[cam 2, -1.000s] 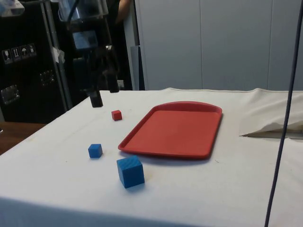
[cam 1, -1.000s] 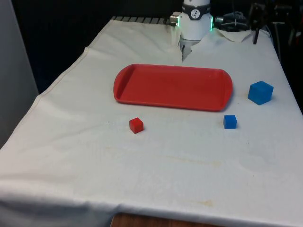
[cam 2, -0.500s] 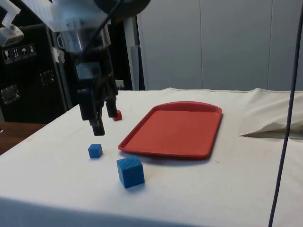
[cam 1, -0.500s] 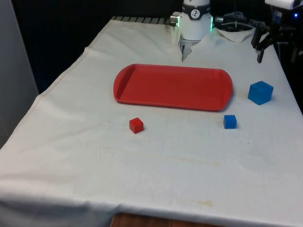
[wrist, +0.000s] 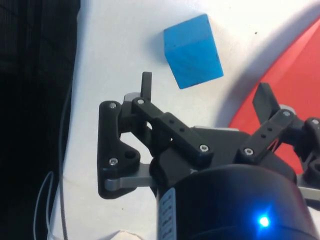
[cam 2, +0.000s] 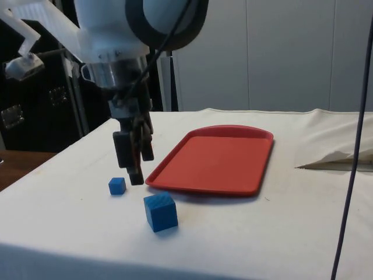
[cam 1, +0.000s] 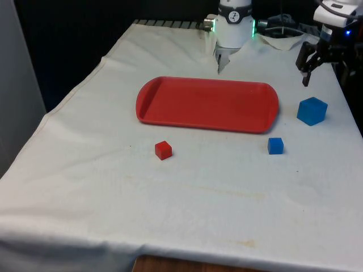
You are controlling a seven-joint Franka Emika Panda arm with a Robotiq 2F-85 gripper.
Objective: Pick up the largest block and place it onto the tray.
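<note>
The largest block, a blue cube [cam 1: 312, 110] [cam 2: 160, 211] [wrist: 192, 51], rests on the white cloth off the front view's right end of the red tray [cam 1: 207, 103] [cam 2: 215, 158] [wrist: 300, 75]. My gripper [cam 1: 307, 72] [cam 2: 140, 166] [wrist: 205, 92] hangs in the air above the cloth, a little beyond the cube towards the robot's end and apart from it. Its fingers [wrist: 146, 85] stand open with nothing between them, and the cube lies just ahead of their tips.
A small blue block [cam 1: 275, 145] [cam 2: 117, 185] lies near the tray's front right corner. A small red block [cam 1: 163, 150] sits in front of the tray's left part. The table's edge runs close to the large cube on the front view's right.
The arm has come down. The gripper now hangs lower and closer to the large blue cube. No block has moved.
</note>
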